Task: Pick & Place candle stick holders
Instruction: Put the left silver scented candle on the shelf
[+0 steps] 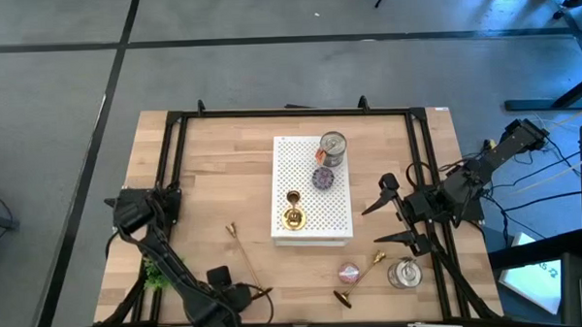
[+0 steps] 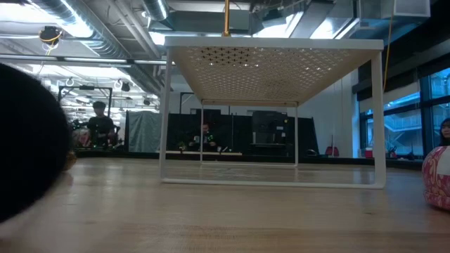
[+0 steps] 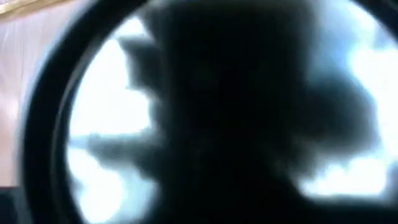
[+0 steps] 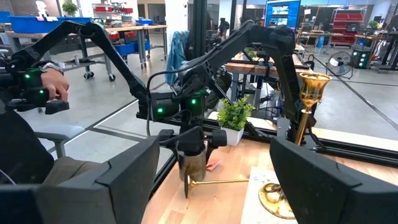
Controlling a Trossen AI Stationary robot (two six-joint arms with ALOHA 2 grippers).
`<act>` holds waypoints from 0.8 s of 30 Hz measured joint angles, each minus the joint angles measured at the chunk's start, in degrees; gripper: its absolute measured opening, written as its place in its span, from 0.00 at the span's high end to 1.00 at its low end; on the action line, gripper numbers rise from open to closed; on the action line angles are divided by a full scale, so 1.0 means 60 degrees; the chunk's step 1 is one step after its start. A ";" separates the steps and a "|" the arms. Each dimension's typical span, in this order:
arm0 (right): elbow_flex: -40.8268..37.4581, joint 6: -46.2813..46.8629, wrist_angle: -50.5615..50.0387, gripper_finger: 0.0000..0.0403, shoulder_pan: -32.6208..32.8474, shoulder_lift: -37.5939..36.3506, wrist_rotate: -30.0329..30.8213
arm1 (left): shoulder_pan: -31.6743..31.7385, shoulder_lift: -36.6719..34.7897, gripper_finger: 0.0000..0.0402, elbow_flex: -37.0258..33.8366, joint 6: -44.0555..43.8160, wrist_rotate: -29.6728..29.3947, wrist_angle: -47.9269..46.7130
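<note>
One gold candle stick holder [image 1: 294,214] stands upright on its round base on the white perforated rack [image 1: 313,236]; the right wrist view shows it too [image 4: 305,118]. A second holder [image 1: 244,254] lies on its side on the wood, and its near end reaches my left gripper [image 1: 232,294], which points down over that end [image 4: 189,171]. I cannot tell whether the gripper touches it. A third holder [image 1: 361,278] lies at the near right. My right gripper [image 1: 390,218] hangs open and level above the table's right side, holding nothing.
A silver tin [image 1: 332,147] and a purple disc [image 1: 323,177] sit on the rack. A pink disc [image 1: 348,273] and another tin [image 1: 404,273] lie at the near right. A small plant [image 1: 154,275] stands near the left arm. A person's hand [image 4: 53,87] shows beyond the table.
</note>
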 joint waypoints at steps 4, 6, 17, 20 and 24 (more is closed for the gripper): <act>0.0000 0.0000 0.0002 0.23 -0.0001 -0.0003 0.0000 | 0.0122 -0.0026 0.13 0.0000 0.0291 -0.0186 0.0384; 0.0000 0.0000 0.0002 0.23 0.0000 -0.0002 0.0000 | 0.0199 -0.0028 0.13 0.0002 0.0339 -0.0241 0.0410; 0.0000 0.0000 0.0003 0.23 0.0000 -0.0001 0.0000 | 0.0335 -0.0031 0.12 0.0002 0.0617 -0.0812 0.0604; 0.0000 0.0000 0.0004 0.23 -0.0003 0.0000 0.0000 | 0.0335 -0.0035 0.12 0.0005 0.0641 -0.1080 0.0631; 0.0000 0.0000 0.0001 0.23 0.0000 -0.0002 0.0000 | 0.0284 -0.0042 0.12 0.0005 0.0619 -0.1473 0.0722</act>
